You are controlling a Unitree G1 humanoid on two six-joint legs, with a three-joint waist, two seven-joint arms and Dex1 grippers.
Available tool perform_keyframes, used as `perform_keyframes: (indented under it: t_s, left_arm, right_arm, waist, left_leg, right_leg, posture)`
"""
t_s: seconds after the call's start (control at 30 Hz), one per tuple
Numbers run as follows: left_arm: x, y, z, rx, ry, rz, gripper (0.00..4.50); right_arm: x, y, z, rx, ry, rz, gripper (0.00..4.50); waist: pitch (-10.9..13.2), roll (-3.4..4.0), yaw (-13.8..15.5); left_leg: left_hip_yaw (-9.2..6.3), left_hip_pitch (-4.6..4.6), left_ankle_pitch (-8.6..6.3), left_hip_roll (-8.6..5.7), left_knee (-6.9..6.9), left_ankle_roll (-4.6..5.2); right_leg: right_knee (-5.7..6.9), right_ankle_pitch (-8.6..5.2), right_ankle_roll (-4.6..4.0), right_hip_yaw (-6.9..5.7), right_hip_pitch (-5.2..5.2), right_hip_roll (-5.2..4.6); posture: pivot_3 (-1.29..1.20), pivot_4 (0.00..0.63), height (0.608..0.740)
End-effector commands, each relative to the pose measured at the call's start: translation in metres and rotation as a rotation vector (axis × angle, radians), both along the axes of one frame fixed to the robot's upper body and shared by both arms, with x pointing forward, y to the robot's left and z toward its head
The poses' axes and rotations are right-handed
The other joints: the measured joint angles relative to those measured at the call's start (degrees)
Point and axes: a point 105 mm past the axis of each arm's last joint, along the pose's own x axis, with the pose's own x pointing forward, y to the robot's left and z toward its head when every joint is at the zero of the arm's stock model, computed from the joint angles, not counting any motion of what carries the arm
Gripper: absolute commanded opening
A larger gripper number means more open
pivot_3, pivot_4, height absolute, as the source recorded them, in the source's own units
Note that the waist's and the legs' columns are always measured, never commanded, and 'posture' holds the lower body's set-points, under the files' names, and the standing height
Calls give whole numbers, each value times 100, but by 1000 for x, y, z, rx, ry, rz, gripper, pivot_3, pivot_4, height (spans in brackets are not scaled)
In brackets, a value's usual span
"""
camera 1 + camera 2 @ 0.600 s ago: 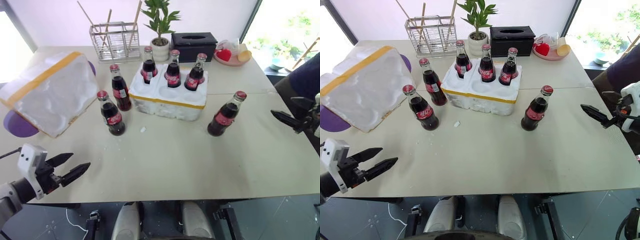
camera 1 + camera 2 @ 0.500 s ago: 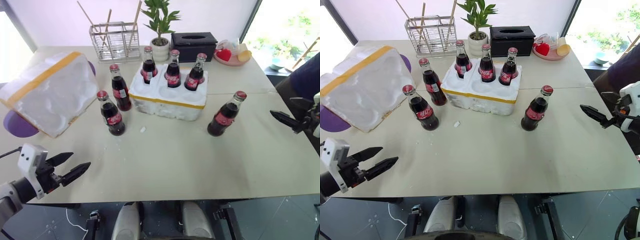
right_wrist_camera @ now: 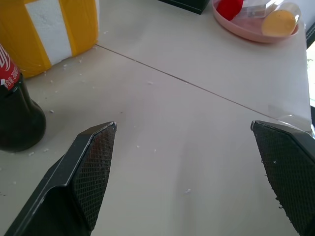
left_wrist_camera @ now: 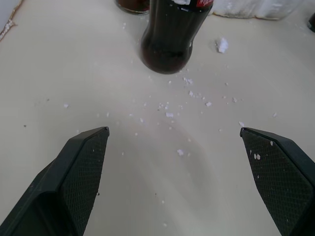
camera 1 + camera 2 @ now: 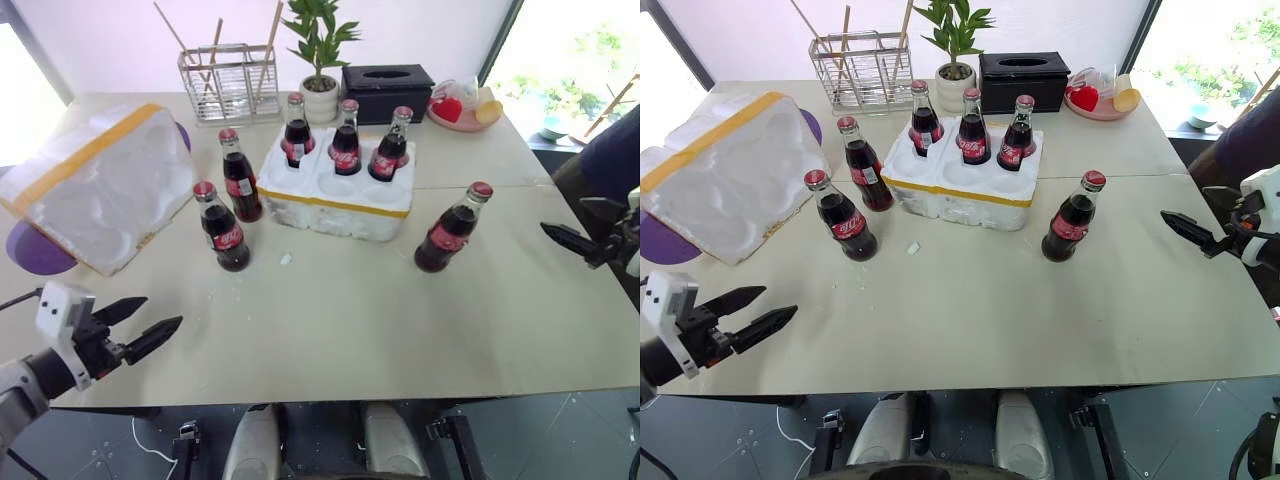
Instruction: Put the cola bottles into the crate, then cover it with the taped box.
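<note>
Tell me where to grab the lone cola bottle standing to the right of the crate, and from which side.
Grip that cola bottle around its wide lower body, below the red label, where the glass looks broadest. Come in level from the right with the right gripper, whose jaws stand open and nearest to it. The bottle stands upright with bare table on that side; the crate sits to its left.

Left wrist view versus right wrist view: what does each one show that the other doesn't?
Left wrist only: the open left claw, a cola bottle straight ahead of it, and scattered white crumbs.

Right wrist only: the open right claw, the crate with its yellow tape, a different bottle off to one side, and a pink plate.

Both: bare table, nothing between the fingers.
</note>
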Motion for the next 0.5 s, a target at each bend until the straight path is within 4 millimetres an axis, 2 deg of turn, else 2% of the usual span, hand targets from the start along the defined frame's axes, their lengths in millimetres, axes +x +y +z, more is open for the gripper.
perform_keyframes:
  t_s: [0.03, 0.13, 0.23, 0.3, 0.37, 0.5]
  left_arm:
    - [7, -8, 10, -8, -63, -31, 4442]
    - [17, -14, 23, -32, -126, -43, 4442]
    - [25, -19, 39, -85, -179, -53, 4442]
    - [30, -21, 43, -77, -187, -70, 4442]
    - [37, -26, 42, -55, -190, -96, 4442]
    - [57, -32, 45, -55, -219, -116, 4442]
  right_arm:
    - [0, 5, 32, 13, -80, 41, 4500]
    - [5, 3, 67, 37, -145, 44, 4500]
    - [3, 15, 111, 35, -199, 143, 4500]
    - [-4, 34, 132, 28, -186, 266, 4500]
    - [-15, 62, 146, 14, -139, 433, 4500]
    - [-41, 110, 156, 0, -30, 694, 4500]
  waist:
    - [0, 0, 1]
    - [8, 15, -9]
    - [20, 44, -15]
    - [17, 46, -12]
    - [17, 44, -10]
    - [17, 46, 6]
  left_leg:
    - [0, 0, 0, 0, 0, 0]
    - [1, 0, 0, 0, 6, 0]
    - [3, 0, 0, 0, 11, 0]
    - [4, 0, 0, 0, 2, 0]
    - [-4, 1, 0, 4, -11, 0]
    - [-5, 0, 0, 3, -11, 0]
  right_leg:
    - [0, 0, 0, 0, 0, 0]
    - [4, 1, 0, 1, 1, 0]
    - [7, 4, -4, 3, 0, 0]
    - [7, 3, -4, 4, -5, 1]
    - [5, -2, -11, -1, -7, 9]
    - [9, -3, -12, -2, -8, 9]
  posture:
    - [0, 150, 740]
    - [0, 150, 740]
    - [0, 150, 740]
    - [0, 150, 740]
    - [0, 150, 740]
    - [0, 150, 740]
